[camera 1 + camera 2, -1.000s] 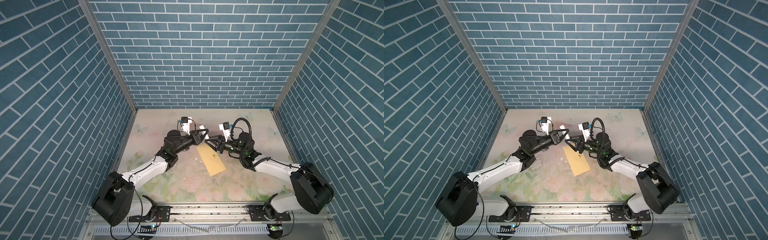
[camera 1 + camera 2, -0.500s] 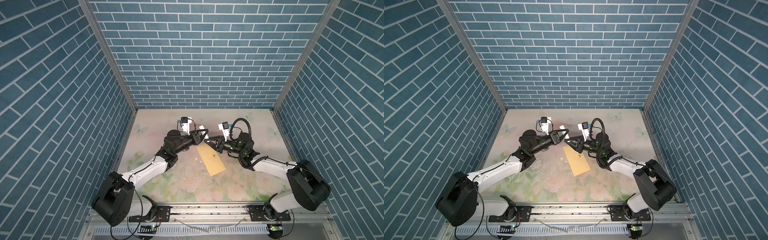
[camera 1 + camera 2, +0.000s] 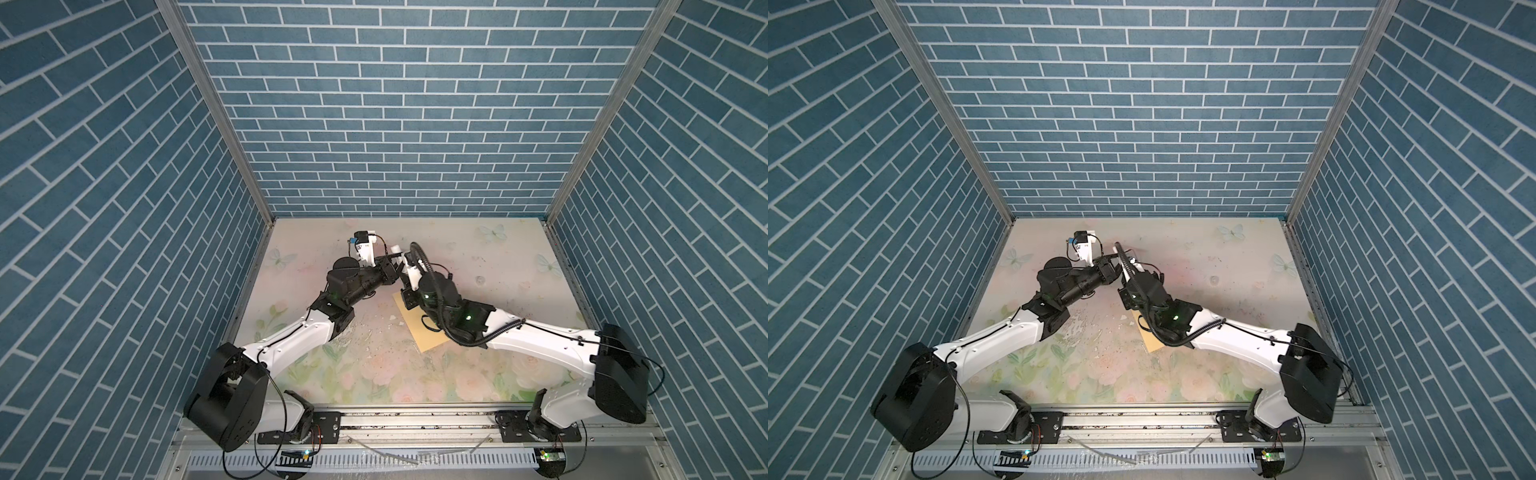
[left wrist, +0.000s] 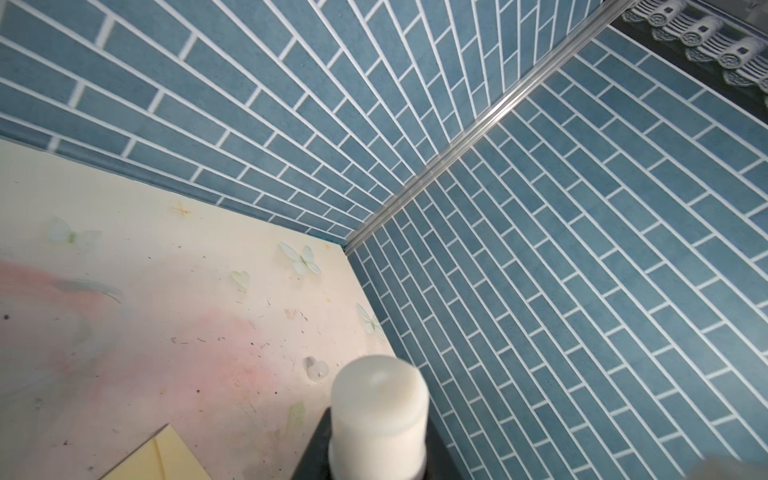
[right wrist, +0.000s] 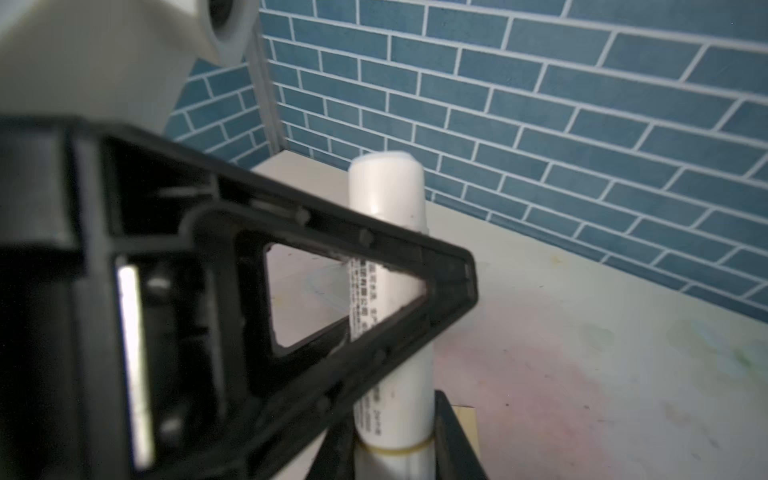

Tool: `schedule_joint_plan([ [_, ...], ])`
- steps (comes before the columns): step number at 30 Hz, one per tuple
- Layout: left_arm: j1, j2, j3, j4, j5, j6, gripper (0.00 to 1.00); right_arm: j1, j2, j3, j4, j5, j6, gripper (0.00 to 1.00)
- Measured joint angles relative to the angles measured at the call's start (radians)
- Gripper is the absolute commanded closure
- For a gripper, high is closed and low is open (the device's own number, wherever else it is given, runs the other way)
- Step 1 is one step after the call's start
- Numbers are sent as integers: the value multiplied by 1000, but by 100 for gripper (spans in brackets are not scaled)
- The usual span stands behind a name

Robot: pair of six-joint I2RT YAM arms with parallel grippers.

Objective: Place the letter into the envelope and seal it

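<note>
A white glue stick [image 5: 388, 199] stands upright between the two grippers, above the far end of the envelope. My left gripper [image 4: 378, 457] is shut on it, and one of its black triangular fingers [image 5: 374, 249] crosses the stick's middle. My right gripper [image 5: 392, 453] is shut on the stick's lower end, by a yellowish ring. In both top views the two grippers [image 3: 395, 272] [image 3: 1115, 272] meet over the table's middle. The pale-yellow envelope [image 3: 419, 328] [image 3: 1152, 343] lies flat under the right wrist, and a corner of it [image 4: 158, 457] shows in the left wrist view. The letter is hidden.
The floral table top [image 3: 374, 374] has scuffs and small white flakes in front of the left forearm. Blue brick walls [image 3: 395, 124] close in the back and both sides. A metal rail [image 3: 415, 419] runs along the front edge.
My right gripper has swung left toward the left gripper, its wrist covering more of the envelope, and its jaws have closed on the stick. The left arm has moved only slightly.
</note>
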Motion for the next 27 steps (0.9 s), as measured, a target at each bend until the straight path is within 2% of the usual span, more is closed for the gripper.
schedule_joint_plan([
  [4,2,11,0,-13,-9,7,100,40,73,34,7,182,-115,100],
  [7,0,13,0,-13,-1,7,100,45,78,34,11,212,-128,98],
  [9,0,13,0,-5,1,6,100,45,69,31,12,206,-138,90],
  [11,-3,13,0,-4,5,6,100,35,46,14,8,162,-138,73],
  [13,-8,13,0,-4,21,2,100,6,-8,-26,4,51,-120,56],
  [14,-11,13,0,-4,34,0,100,-15,-37,-48,3,-10,-102,50],
  [19,-32,13,11,5,94,-13,100,-181,-192,-190,62,-428,20,33],
  [23,-35,13,16,3,121,-19,100,-285,-239,-283,156,-709,130,34],
  [27,-35,13,19,3,132,-21,100,-362,-236,-341,268,-943,251,43],
])
